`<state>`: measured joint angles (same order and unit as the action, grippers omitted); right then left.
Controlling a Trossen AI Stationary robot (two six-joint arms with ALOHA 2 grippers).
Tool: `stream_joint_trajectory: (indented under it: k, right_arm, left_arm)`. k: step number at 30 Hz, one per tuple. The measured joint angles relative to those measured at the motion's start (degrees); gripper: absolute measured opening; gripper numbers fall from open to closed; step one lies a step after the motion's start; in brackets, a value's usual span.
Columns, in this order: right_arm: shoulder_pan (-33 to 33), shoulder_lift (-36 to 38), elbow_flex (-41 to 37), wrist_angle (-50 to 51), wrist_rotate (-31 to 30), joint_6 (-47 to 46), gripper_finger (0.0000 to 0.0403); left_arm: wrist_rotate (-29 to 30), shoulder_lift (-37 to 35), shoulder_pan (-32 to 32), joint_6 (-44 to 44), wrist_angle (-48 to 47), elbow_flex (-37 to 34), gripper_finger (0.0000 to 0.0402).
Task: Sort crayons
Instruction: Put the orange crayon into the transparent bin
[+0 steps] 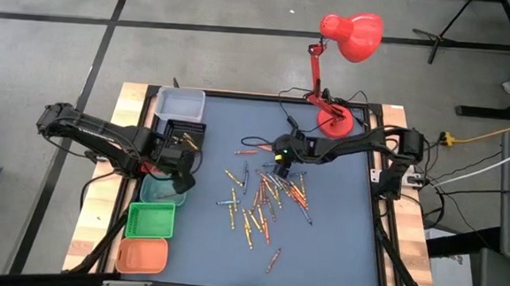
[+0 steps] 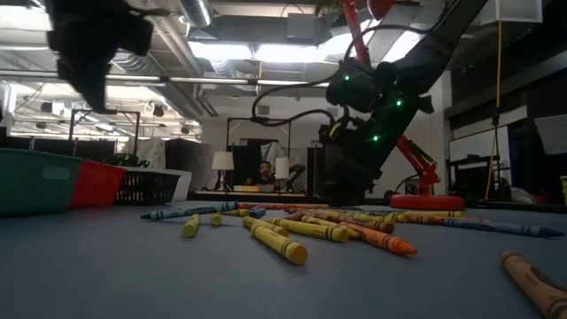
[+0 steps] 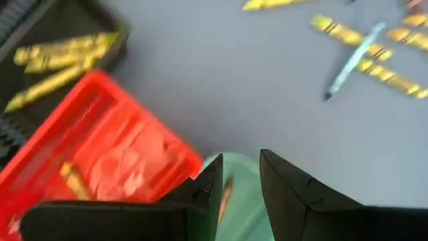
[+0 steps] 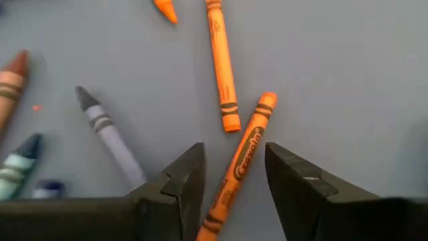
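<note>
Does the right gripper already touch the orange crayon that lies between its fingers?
Apart. The right wrist view shows the orange crayon lying between the open right gripper, with bare mat visible on both sides.

The left claw (image 3: 239, 184) hangs with its two dark fingers (image 3: 287, 191) parted over the rim of a pale green bin (image 3: 244, 214), inside which a thin brownish crayon (image 3: 225, 199) shows between the fingers. Just beside the green bin sits a red bin (image 3: 114, 144) holding one crayon, and touching that a black bin (image 3: 60, 27) with several yellow crayons (image 3: 57, 57). Farther off on the grey bench (image 3: 221, 87) lie loose yellow crayons (image 3: 374, 57) and a light blue one (image 3: 351, 60).
</note>
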<state>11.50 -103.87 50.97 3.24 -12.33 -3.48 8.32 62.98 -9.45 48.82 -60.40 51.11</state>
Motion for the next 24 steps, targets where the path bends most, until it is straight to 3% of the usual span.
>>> stream_joint_trajectory:
  k: [7,18,24]
  right_arm:
    - [2.15,-2.26,0.22,-0.48,4.69,-1.51,0.0139]
    - [1.97,-2.48,0.15,-0.84,5.60,-1.17,0.0017]
    - [1.97,-2.52,0.29,-0.84,5.77,-1.10,0.0021]
  left_arm:
    - [0.91,0.00,-0.02,-6.88,6.79,-0.04,0.0084]
    - [12.07,0.02,0.00,-22.31,16.07,-0.04,0.0084]
    - [14.05,0.72,0.07,-32.69,22.26,-0.04,0.0084]
